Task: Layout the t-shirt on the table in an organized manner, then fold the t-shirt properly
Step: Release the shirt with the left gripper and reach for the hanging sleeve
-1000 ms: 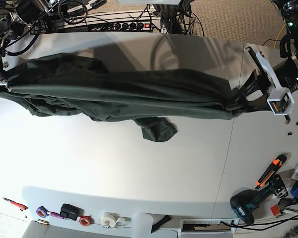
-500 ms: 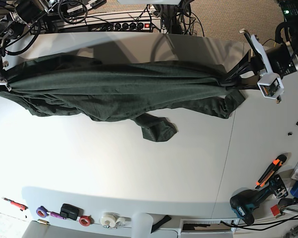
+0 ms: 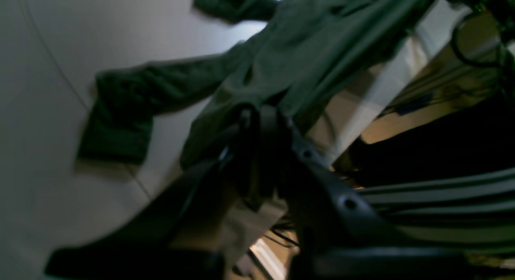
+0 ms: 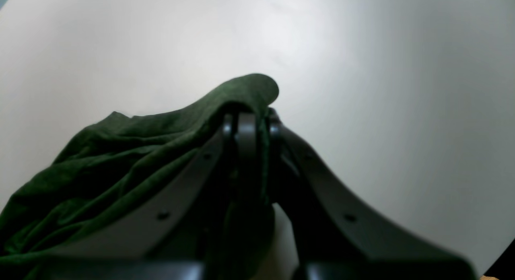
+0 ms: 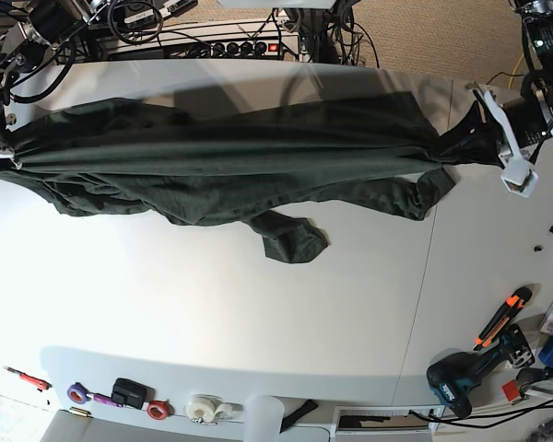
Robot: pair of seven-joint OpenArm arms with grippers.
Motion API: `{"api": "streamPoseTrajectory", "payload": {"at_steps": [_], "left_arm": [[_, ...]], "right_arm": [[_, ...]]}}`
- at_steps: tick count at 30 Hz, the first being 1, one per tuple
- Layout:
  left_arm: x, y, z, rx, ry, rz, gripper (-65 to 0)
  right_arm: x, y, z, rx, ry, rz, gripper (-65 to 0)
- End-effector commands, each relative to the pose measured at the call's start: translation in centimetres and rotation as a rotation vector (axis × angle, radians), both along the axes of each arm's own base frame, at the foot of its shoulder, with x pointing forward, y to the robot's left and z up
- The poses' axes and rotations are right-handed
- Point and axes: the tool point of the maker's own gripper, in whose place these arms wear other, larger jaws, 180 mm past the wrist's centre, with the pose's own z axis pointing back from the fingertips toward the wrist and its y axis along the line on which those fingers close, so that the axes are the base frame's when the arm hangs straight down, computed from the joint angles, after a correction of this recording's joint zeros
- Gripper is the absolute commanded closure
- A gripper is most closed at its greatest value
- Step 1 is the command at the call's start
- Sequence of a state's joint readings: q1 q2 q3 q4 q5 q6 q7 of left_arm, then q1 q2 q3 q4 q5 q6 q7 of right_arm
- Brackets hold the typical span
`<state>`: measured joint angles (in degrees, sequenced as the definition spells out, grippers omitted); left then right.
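Above the table (image 5: pixel 258 313) both grippers, left (image 5: pixel 470 138) and right (image 5: pixel 0 152), clamp the t-shirt (image 5: pixel 221 166) stretched but bunched, neither flat nor folded yet.

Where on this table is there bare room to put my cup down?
The wide white stretch of table between the t-shirt and the tape rolls at the near edge. The far strip is crowded with stretched cloth; the drill corner is cluttered.

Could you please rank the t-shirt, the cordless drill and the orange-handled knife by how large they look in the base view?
1. t-shirt
2. cordless drill, nearer the camera's edge
3. orange-handled knife
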<state>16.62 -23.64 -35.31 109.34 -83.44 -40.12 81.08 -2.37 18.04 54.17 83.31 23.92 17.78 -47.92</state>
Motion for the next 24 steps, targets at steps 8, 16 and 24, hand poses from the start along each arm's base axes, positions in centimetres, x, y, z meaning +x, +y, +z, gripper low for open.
{"api": "streamPoseTrajectory", "payload": {"at_steps": [8, 16, 24], "left_arm": [[0.5, 1.2, 0.8, 0.008, -0.017, 0.002, -32.0], [4.6, 3.7, 0.8, 0.226, -0.11, 0.063, -31.7], [9.2, 0.2, -5.5, 0.421, -0.077, -0.026, -31.7]], "right_arm": [[0.7, -1.0, 2.2, -0.054, -0.046, 0.001, 0.0], [0.7, -1.0, 2.2, -0.054, -0.047, 0.001, 0.0], [0.6, -1.0, 2.2, -0.051, -0.044, 0.001, 0.0]]}}
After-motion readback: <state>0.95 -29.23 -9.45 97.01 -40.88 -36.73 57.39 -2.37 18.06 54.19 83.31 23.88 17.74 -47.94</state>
